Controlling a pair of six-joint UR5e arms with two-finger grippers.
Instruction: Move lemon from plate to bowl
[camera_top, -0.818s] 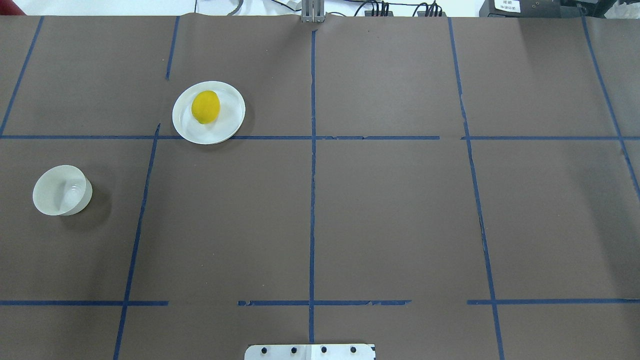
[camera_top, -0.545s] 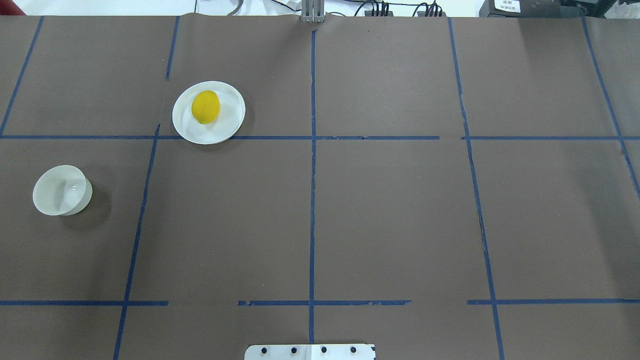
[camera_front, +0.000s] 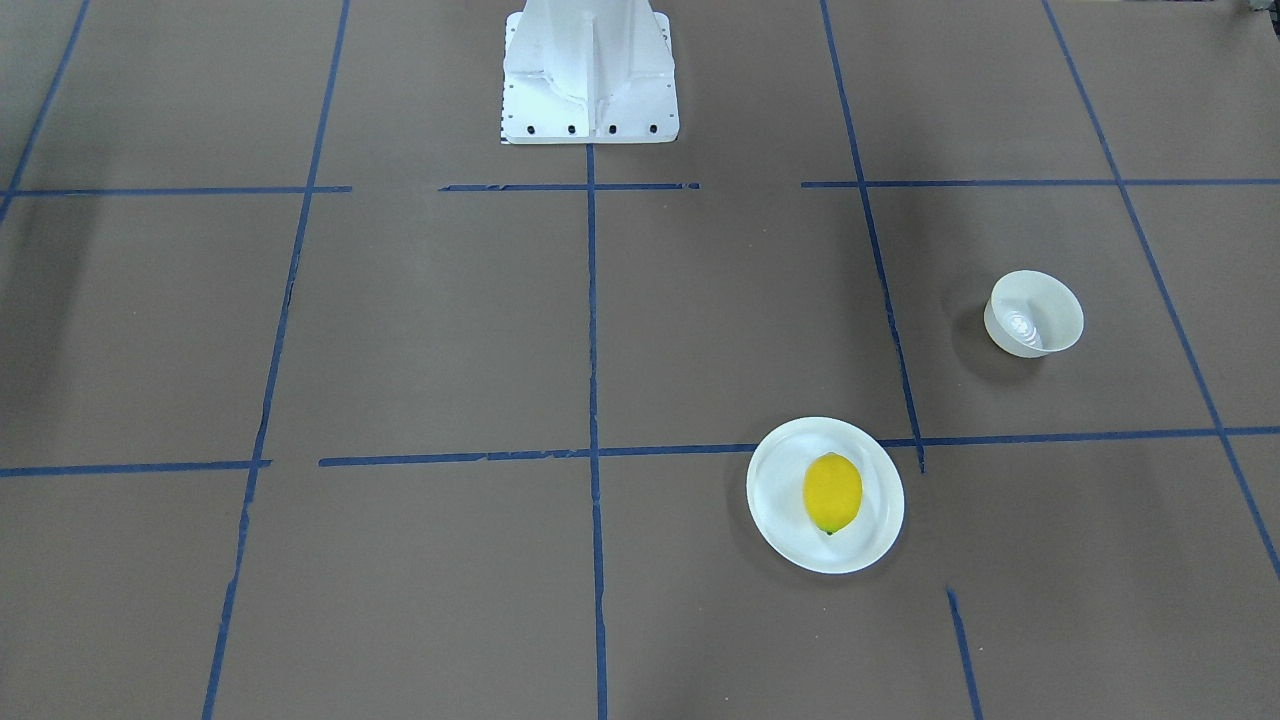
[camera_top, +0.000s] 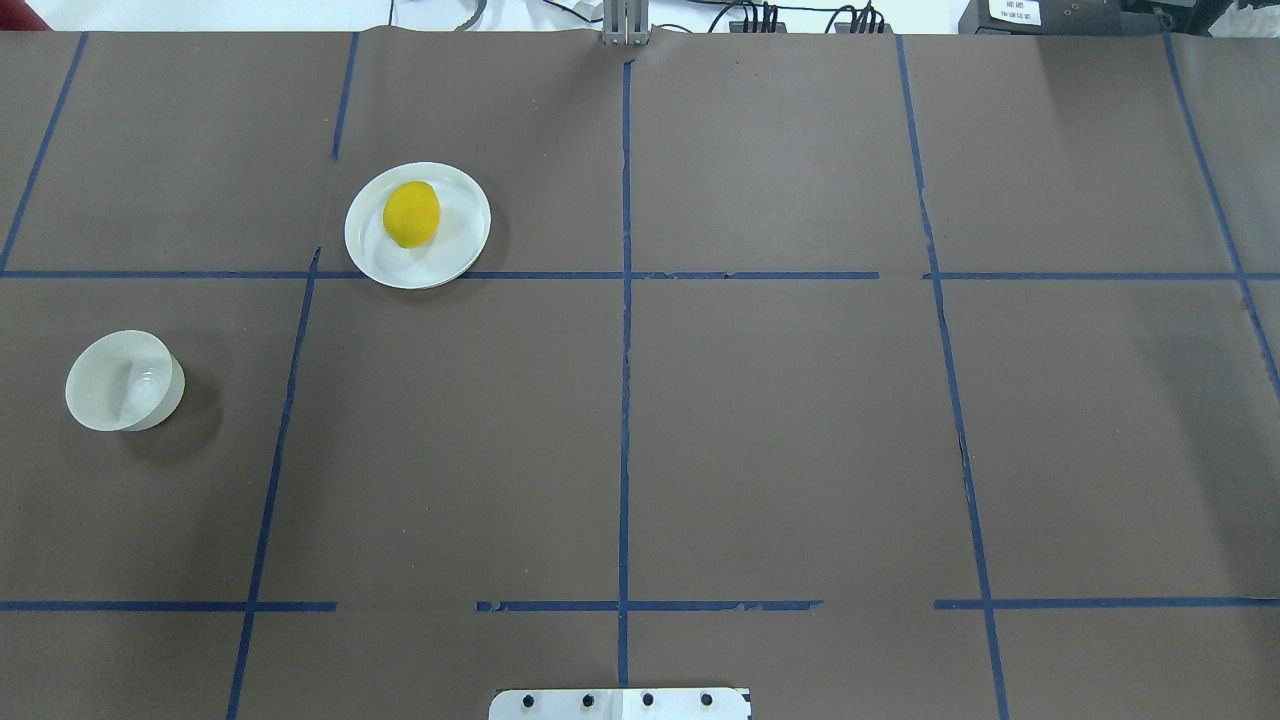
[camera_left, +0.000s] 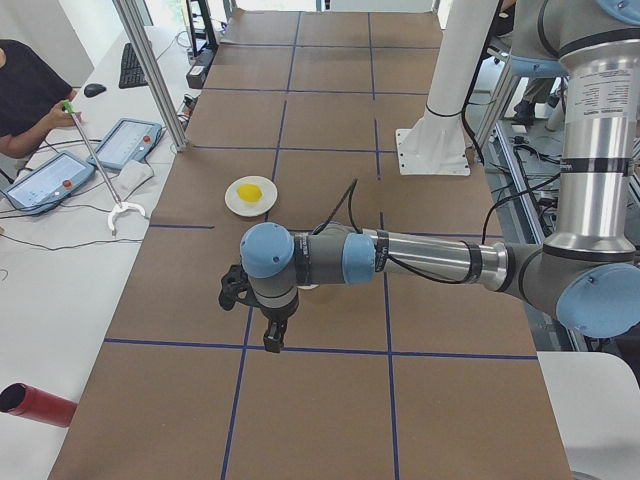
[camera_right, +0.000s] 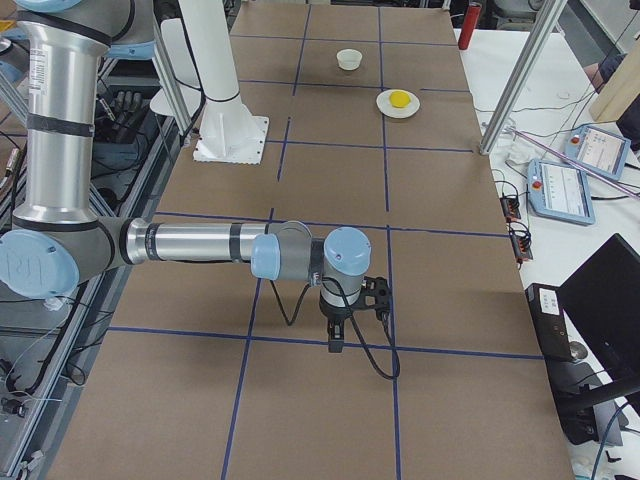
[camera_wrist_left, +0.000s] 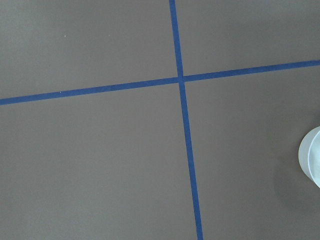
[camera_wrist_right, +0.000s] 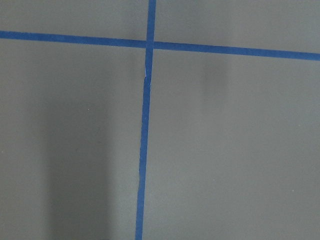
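The yellow lemon (camera_top: 411, 213) lies on the white plate (camera_top: 462, 228) at the far left of the table; both also show in the front view, lemon (camera_front: 832, 492) on plate (camera_front: 775, 492). The small white bowl (camera_top: 122, 383) stands empty, nearer me and further left, apart from the plate; its edge shows in the left wrist view (camera_wrist_left: 312, 159). My left gripper (camera_left: 272, 337) hangs over the table short of the plate, seen only in the left side view. My right gripper (camera_right: 335, 340) hangs over bare table far from both dishes. I cannot tell whether either is open or shut.
Blue tape lines cross the brown table cover. The robot's white base (camera_front: 590, 80) stands at the table's near middle. Tablets (camera_left: 125, 140) and a person sit on a side table beyond the far edge; a red cylinder (camera_left: 35, 405) lies there too.
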